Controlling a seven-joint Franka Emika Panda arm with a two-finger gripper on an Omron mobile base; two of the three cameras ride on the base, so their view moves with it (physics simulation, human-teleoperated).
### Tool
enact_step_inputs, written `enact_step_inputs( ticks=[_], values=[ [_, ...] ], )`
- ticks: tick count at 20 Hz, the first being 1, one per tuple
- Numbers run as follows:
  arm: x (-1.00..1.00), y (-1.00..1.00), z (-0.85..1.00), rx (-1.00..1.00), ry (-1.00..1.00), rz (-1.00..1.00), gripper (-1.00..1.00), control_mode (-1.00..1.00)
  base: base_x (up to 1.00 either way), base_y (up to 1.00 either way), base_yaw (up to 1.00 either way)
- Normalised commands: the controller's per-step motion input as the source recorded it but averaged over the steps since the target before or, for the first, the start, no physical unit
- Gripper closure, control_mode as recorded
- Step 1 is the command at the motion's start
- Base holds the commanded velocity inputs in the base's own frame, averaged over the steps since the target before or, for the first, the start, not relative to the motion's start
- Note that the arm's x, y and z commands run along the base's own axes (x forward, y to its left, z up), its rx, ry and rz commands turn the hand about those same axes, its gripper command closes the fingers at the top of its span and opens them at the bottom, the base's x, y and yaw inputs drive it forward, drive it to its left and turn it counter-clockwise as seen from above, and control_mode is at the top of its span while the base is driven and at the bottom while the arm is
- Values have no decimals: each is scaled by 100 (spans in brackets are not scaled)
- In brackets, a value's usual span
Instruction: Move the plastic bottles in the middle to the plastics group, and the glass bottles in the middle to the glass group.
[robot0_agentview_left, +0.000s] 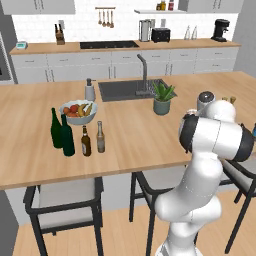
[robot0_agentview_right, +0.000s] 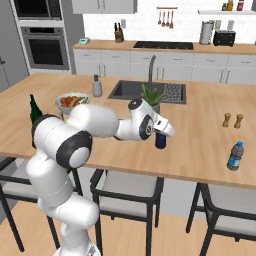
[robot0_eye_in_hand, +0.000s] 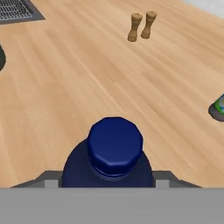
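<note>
A squat dark blue plastic bottle sits between my gripper fingers, which press on its sides; the gripper is shut on it. From the right base view the hand holds this bottle low over the counter, in front of the plant. The plastics group, a small blue bottle, stands near the counter's front right and shows at an edge of the hand view. Two brown glass bottles stand side by side next to the glass group, two tall green bottles.
A fruit bowl, a grey soap dispenser, the sink and a potted plant lie behind the bottles. Two wooden shakers stand on the right part of the counter. Stools line its front edge.
</note>
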Motion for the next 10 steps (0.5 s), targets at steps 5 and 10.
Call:
enact_step_inputs(
  ticks=[5, 10],
  values=[
    [-45, -41, 5, -2, 0, -26, 100, -100, 0, 0, 0],
    [-18, -51, 0, -2, -1, -18, 100, -100, 0, 0, 0]
  ],
)
